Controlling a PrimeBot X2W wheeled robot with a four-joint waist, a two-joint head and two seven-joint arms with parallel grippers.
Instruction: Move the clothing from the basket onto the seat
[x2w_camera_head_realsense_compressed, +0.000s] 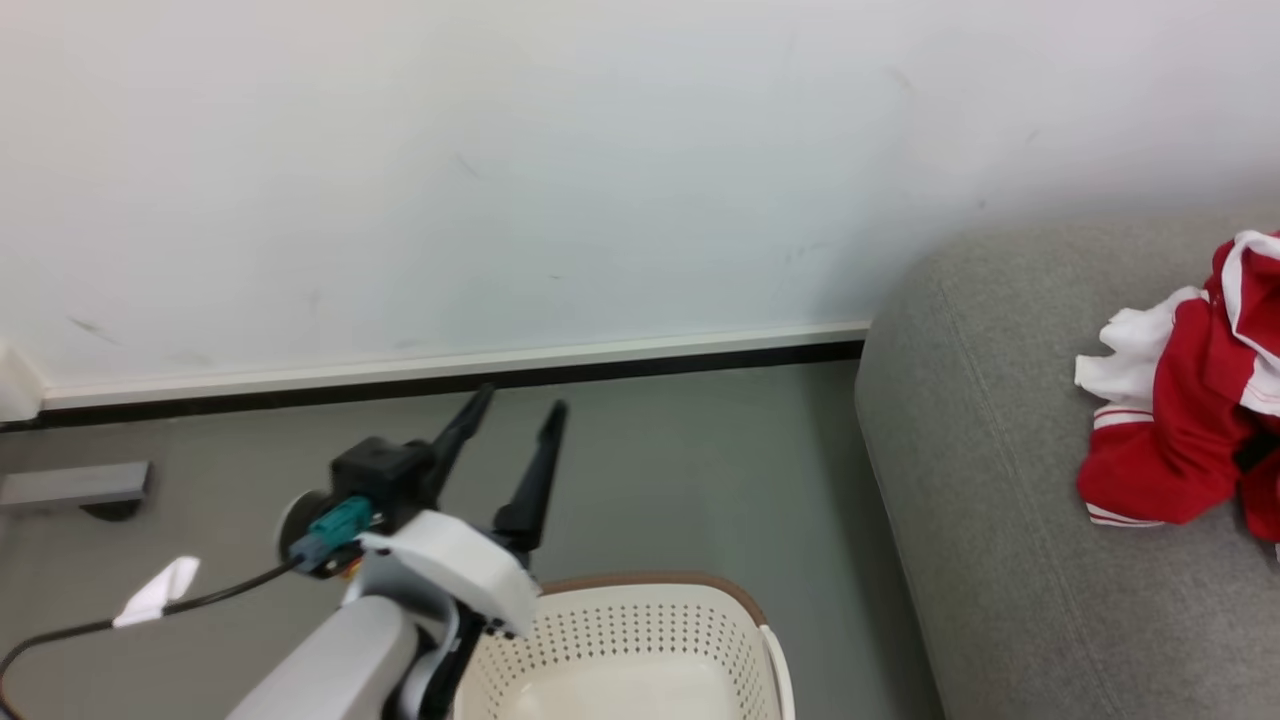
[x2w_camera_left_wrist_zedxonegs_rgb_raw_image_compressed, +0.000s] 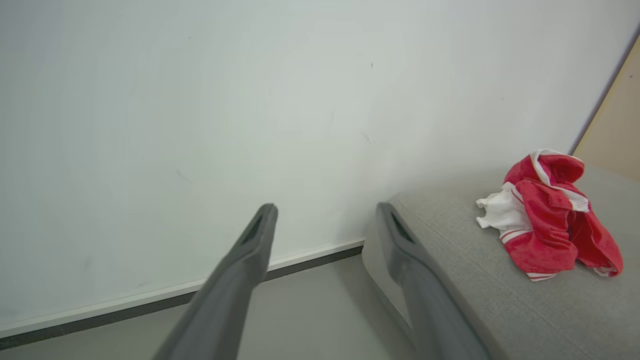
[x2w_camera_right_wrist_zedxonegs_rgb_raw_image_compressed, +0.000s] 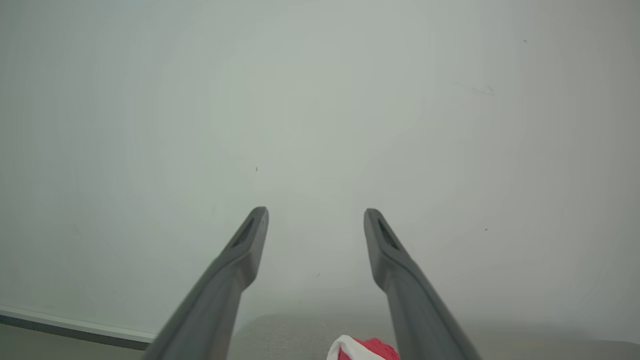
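Left gripper (x2w_camera_head_realsense_compressed: 522, 400) hovering beside basket (x2w_camera_head_realsense_compressed: 620, 625), jaws spread, empty; right gripper (x2w_camera_right_wrist_zedxonegs_rgb_raw_image_compressed: 316, 213) likewise gaping; clothing (x2w_camera_head_realsense_compressed: 1180, 420) lying on seat (x2w_camera_head_realsense_compressed: 980, 480).

No text, label, brand, number or sign can be read in any view; on the crumpled clothing (x2w_camera_head_realsense_compressed: 1170, 450), laid on the seat (x2w_camera_head_realsense_compressed: 980, 480), only plain red cloth and white trim are presented.

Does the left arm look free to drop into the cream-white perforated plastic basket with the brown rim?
Probably yes: the left gripper, open and empty, hangs near the rim of the basket with nothing between them. The red and white clothing lies on the grey woven seat.
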